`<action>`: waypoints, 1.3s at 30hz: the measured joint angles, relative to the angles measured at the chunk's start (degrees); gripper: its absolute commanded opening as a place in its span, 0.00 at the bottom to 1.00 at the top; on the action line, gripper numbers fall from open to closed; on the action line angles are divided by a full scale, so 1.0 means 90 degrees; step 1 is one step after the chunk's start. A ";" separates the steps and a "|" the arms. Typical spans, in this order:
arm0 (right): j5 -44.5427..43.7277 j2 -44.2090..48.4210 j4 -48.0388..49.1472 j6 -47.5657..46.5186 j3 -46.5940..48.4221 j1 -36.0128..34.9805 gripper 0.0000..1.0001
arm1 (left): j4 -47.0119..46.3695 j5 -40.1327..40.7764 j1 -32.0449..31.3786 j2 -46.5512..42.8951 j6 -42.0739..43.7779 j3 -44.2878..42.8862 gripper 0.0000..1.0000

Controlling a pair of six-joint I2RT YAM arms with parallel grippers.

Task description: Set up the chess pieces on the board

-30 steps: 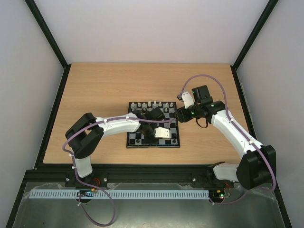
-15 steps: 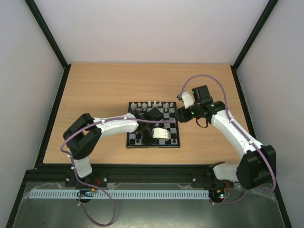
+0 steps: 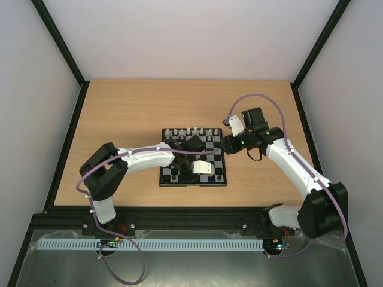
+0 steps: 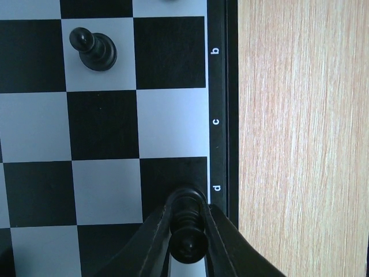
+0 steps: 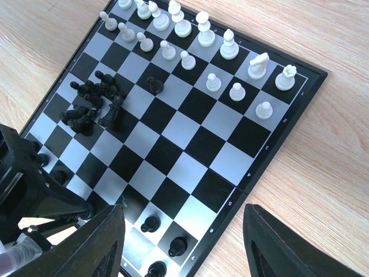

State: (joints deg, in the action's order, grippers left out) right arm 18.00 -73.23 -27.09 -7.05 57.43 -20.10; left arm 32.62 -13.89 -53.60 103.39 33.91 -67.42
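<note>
The board (image 3: 192, 183) lies mid-table, also in the right wrist view (image 5: 271, 147) and the left wrist view (image 4: 218, 86). White chess pieces (image 5: 202, 26) stand in two rows along its far side (image 3: 191, 131). A heap of black pieces (image 5: 95, 104) lies on the left middle squares. A few black pieces (image 5: 177, 246) stand by the near right corner. My left gripper (image 4: 187, 234) is shut on a black piece (image 4: 187, 245) over the edge square by the letter d, low over the board's near edge (image 3: 190, 173). A black pawn (image 4: 95, 51) stands two files away. My right gripper (image 5: 184, 231) is open and empty above the board's right edge (image 3: 226, 143).
Bare wooden table (image 3: 131, 113) surrounds the board on all sides. Black frame rails (image 3: 66, 149) run along the table's left and right edges. My left arm (image 3: 149, 158) lies across the board's left part.
My left gripper has shifted slightly left over the board's near edge with the black piece in it. The right arm has not moved.
</note>
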 measured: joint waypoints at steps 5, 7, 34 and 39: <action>0.0002 0.0000 0.0000 0.0002 0.0000 0.0000 0.57 | -0.0017 -0.0002 0.0000 0.0000 -0.0044 0.0000 0.24; 0.0002 0.0000 0.0000 0.0002 0.0000 0.0000 0.57 | -0.0019 -0.0007 0.0007 0.0000 -0.0070 0.0000 0.27; 0.0124 -0.2001 0.0056 -0.0189 0.1496 -0.0879 0.48 | -0.1384 -0.1452 0.4046 -0.2652 -0.3592 0.0610 0.99; -0.0294 -0.2854 0.0051 -0.0141 0.2040 -0.1945 0.48 | -0.1494 -0.1583 0.4694 -0.2727 -0.4422 0.1345 0.99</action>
State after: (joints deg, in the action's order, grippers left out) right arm 15.35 -98.91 -26.63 -8.32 75.79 -37.60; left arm 19.18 -28.14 -11.35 78.85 -5.89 -55.31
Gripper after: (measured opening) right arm 0.482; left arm 0.991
